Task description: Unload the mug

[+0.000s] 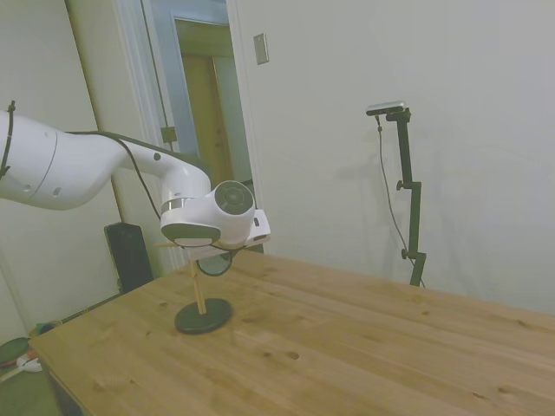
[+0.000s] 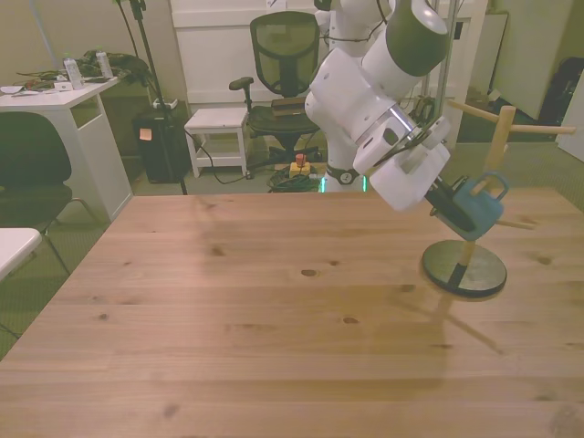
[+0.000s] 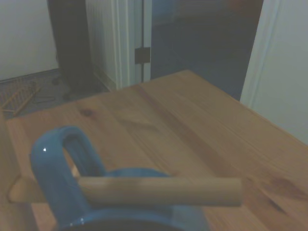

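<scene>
The blue-grey mug [image 2: 481, 208] hangs tilted on the wooden peg stand [image 2: 464, 269] at the front view's right, its loop handle uppermost. In the wrist view a wooden peg [image 3: 159, 191] runs through the handle of the mug [image 3: 57, 183], seen from very close. My gripper [image 2: 456, 212] is right against the mug's open side, and it grips it by the rim. From the side, the white wrist covers most of the mug [image 1: 214, 263], just above the stand's dark round base [image 1: 203, 316].
The stand's other pegs [image 2: 534, 128] stick out above and beside the mug. Behind the table are an office chair [image 2: 285, 55], a white stool [image 2: 219, 123] and a white desk [image 2: 64, 100]. The wooden table [image 2: 228, 301] spreads toward the front view's left.
</scene>
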You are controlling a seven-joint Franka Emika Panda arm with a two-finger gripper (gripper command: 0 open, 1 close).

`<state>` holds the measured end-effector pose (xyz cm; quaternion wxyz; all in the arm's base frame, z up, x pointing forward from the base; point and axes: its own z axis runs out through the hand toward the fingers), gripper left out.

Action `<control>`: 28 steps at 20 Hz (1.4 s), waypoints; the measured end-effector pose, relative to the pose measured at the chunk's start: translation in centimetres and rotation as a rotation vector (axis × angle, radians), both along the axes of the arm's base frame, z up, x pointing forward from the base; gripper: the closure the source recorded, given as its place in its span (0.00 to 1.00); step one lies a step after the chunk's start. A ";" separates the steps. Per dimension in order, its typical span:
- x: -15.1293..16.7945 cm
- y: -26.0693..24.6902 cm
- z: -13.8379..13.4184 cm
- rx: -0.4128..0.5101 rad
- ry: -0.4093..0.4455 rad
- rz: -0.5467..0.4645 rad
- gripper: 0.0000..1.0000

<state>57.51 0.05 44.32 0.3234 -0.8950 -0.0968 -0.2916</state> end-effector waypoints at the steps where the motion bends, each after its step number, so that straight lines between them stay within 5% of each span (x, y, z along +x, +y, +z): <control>1: 0.0 0.0 0.2 0.000 -0.003 0.000 1.00; 28: 1.6 -6.1 1.5 0.032 -0.024 -0.133 1.00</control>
